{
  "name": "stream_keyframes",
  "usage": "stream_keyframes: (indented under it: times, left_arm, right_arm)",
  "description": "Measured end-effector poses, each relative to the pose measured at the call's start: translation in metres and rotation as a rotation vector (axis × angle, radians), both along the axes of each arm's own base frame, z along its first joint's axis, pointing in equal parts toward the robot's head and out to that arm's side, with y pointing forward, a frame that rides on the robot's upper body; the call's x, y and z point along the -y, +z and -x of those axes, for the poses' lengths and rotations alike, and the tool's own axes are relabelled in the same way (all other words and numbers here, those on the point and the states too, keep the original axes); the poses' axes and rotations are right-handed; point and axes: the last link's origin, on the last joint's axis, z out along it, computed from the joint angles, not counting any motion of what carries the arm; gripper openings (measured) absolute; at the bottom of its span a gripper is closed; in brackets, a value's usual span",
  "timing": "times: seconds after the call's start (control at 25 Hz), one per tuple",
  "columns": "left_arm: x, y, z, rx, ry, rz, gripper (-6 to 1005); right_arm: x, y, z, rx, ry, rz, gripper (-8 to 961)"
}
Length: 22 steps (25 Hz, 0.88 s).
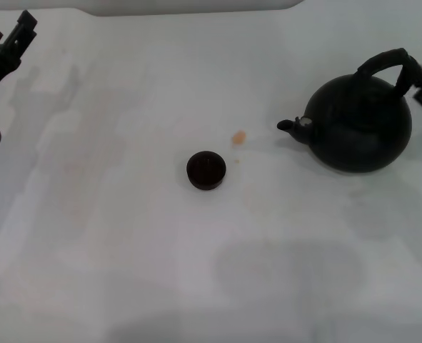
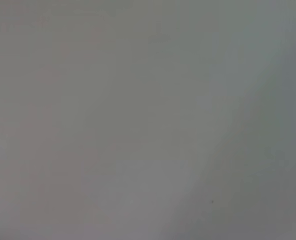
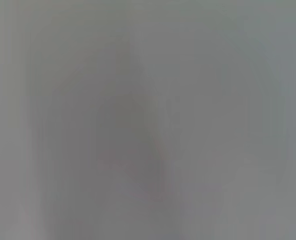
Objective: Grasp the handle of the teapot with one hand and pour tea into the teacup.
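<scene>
Contact between the right claw (image 1: 416, 78) and the handle (image 1: 385, 63) was seen at the far right of the worktop (image 1: 125, 250), where the claw reached in from the frame's edge and met the arch on its outer side; whether it was closed on the handle or only touching could not be told, since most of it lay out of view. The teapot (image 1: 360, 125) appeared to rest on the worktop, roughly upright, its spout (image 1: 290, 125) turned toward the robot's left, so that it already faced the teacup (image 1: 206, 170). That facing was judged to suit the pour: a tilt about the handle would have sent tea the right way without the pot being turned. The teacup was set near the middle of the worktop, well apart from the teapot, so a carry across was judged to have been needed before tilting. A small orange spot (image 1: 238, 136) was noted on the worktop between the two. The left claw (image 1: 16, 39) was held raised at the far left corner, away from everything and apparently idle; it was open. Nothing but blank grey was shown in either wrist view. The pour was judged already over.
</scene>
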Motion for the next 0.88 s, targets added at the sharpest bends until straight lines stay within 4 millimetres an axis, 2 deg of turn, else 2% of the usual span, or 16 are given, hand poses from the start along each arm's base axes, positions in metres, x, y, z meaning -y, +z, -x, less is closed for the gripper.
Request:
stream_keyframes:
  times: [0.2,0.48,0.68,0.8,0.88]
  left_arm:
    - [0.000,-0.001,0.000,0.000,-0.001,0.001,861]
    - [0.000,0.001,0.000,-0.009,0.001,-0.011,860]
    - [0.000,0.001,0.000,-0.037,-0.004,-0.019,860]
    - [-0.001,0.001,0.000,-0.051,-0.008,-0.021,860]
    - [-0.001,0.001,-0.001,-0.053,-0.010,-0.022,861]
  right_arm:
    - [0.008,0.009,-0.006,-0.023,-0.027,-0.057,883]
    - [0.001,0.024,-0.019,-0.080,-0.144,-0.193,884]
    - [-0.008,0.024,-0.028,0.118,-0.196,-0.239,880]
    - [-0.010,0.021,-0.027,0.289,-0.187,-0.296,878]
    - [-0.010,0.020,-0.026,0.340,-0.192,-0.325,877]
